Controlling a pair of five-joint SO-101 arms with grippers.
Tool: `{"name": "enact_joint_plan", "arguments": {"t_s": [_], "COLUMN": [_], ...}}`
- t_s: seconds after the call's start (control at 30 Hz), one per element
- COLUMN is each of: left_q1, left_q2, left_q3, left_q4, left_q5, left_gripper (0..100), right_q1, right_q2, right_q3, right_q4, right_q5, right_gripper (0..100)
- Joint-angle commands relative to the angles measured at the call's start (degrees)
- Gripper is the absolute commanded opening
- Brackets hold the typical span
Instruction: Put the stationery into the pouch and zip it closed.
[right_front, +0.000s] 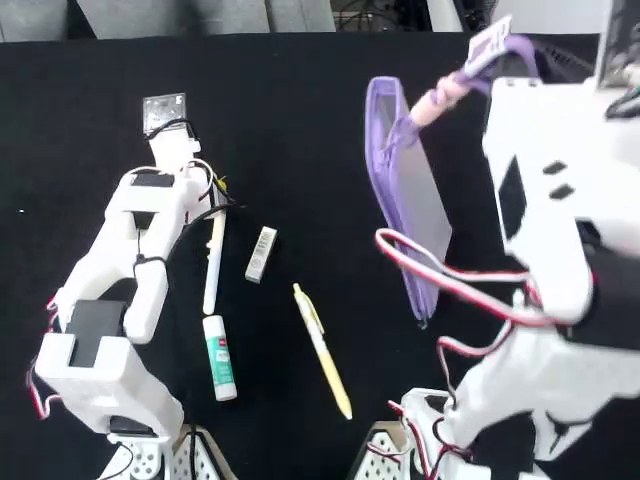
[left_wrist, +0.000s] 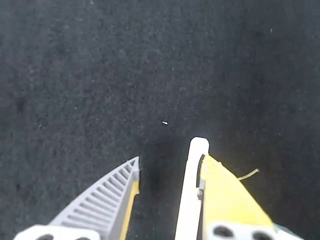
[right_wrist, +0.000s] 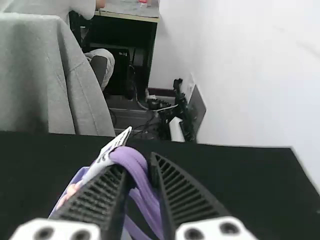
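Observation:
My right gripper (right_wrist: 139, 165) is shut on the purple strap (right_wrist: 131, 159) of the pouch. It holds the purple pouch (right_front: 405, 190) up in the air at the right, hanging edge-on with a pink charm (right_front: 440, 100) and a white tag (right_front: 490, 40). My left gripper (left_wrist: 167, 165) is open low over the black cloth, with the end of a white pen (left_wrist: 192, 190) between its fingers, against the yellow one. From above, the left gripper (right_front: 215, 198) sits at the far end of the white pen (right_front: 212, 262).
On the black table (right_front: 300, 130) lie a small white eraser (right_front: 261, 253), a glue stick (right_front: 219, 357) and a yellow pen (right_front: 322, 350), all between the two arms. A small silver square (right_front: 165, 112) is fixed to the end of the left arm.

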Motion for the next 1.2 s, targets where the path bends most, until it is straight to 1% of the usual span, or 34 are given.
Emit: {"name": "enact_joint_plan", "arguments": {"t_s": [0.0, 0.13, 0.27, 0.43, 0.63, 0.77, 0.87, 0.93, 1.03, 1.1, 1.17], "left_q1": [1.4, 2.8, 4.2, 4.2, 4.2, 4.2, 3.8, 3.9, 4.0, 3.8, 3.7], "left_q2": [1.1, 1.9, 1.9, 2.0, 7.4, 12.0, 15.4, 18.1, 20.9, 22.2, 22.8], "left_q3": [-4.8, -4.7, -4.6, -4.6, -6.9, -13.5, -19.3, -22.6, -26.6, -28.8, -30.1], "left_q4": [-0.4, -0.4, -0.4, -0.4, -0.3, 6.0, 10.7, 13.1, 16.3, 17.2, 17.1], "left_q5": [-3.3, -4.2, -4.7, -4.7, -4.7, -4.7, -4.7, -4.8, -4.8, -4.8, -4.8], "left_gripper": [20, 20, 20, 20, 20, 18, 8, 2, 5, 5, 3], "right_q1": [-0.3, -0.3, 1.0, 6.7, 7.2, 7.2, 7.2, 7.2, 7.1, 7.0, 6.9], "right_q2": [-2.9, -2.4, -2.9, -2.8, -2.9, -2.9, -2.9, -2.9, -2.9, -2.9, -2.9], "right_q3": [-6.7, -9.8, -10.2, -11.3, -14.5, -17.5, -19.1, -19.5, -19.1, -18.9, -18.8], "right_q4": [3.0, 4.2, 4.7, 4.7, 6.0, 7.4, 8.6, 9.4, 10.5, 10.6, 10.8], "right_q5": [5.5, 6.3, 10.8, 10.3, 10.5, 10.6, 10.9, 13.2, 16.8, 17.7, 18.1], "right_gripper": [1.1, 1.1, 1.1, 1.1, 1.1, 1.2, 1.2, 1.2, 1.2, 1.2, 1.2]}}
